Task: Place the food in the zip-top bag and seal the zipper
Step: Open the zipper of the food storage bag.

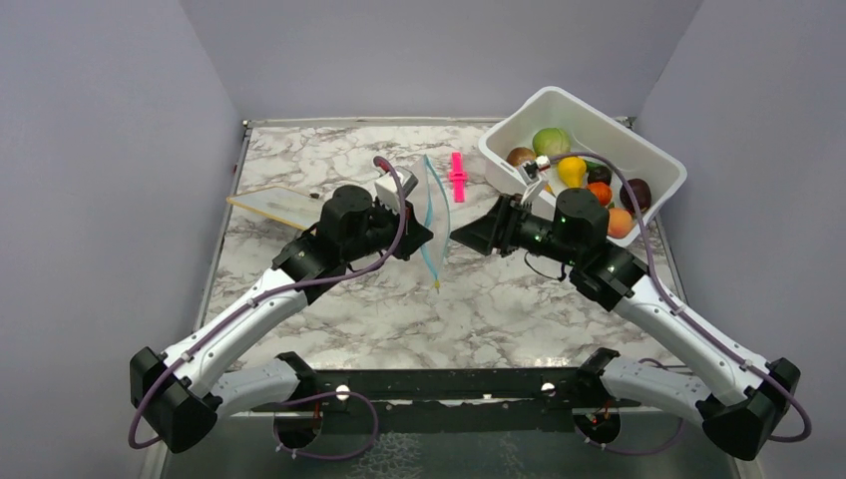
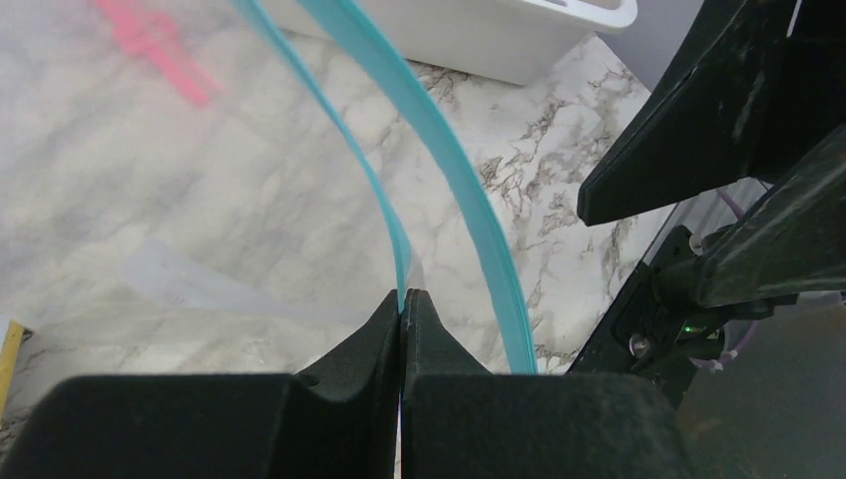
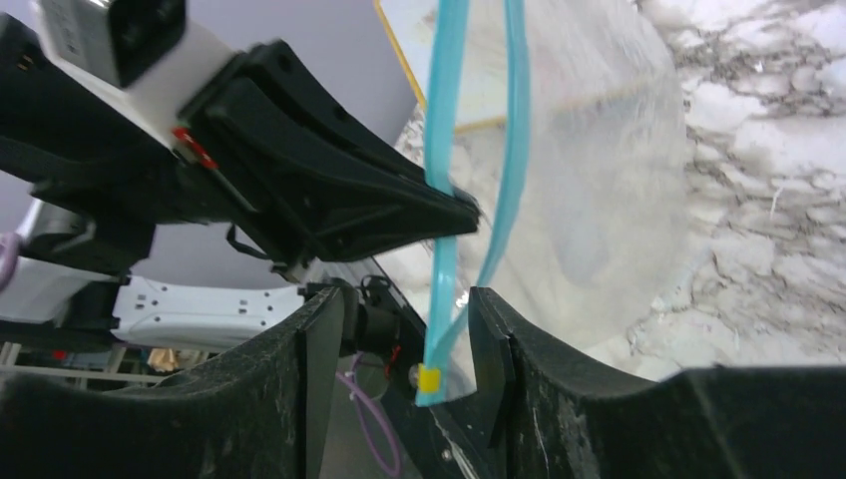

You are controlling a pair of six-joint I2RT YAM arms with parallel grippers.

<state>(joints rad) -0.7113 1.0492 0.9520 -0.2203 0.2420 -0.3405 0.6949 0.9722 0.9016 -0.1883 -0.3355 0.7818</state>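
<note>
Left jaws: pressed together, pinching one lip of the zip-top bag at its edge strip.
Right jaws: spread apart, beside the bag.
Zip-top bag: held upright above the table, between the two arms.
Zipper: its two strips bow apart.
Food: all in the white tub, at the far right.
In between: the right arm crosses from bag to tub.
Nearby: pink clip just behind the bag; pale board to the left.

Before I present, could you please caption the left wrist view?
Left claw pinches the open zip-top bag by its zipper.
</note>
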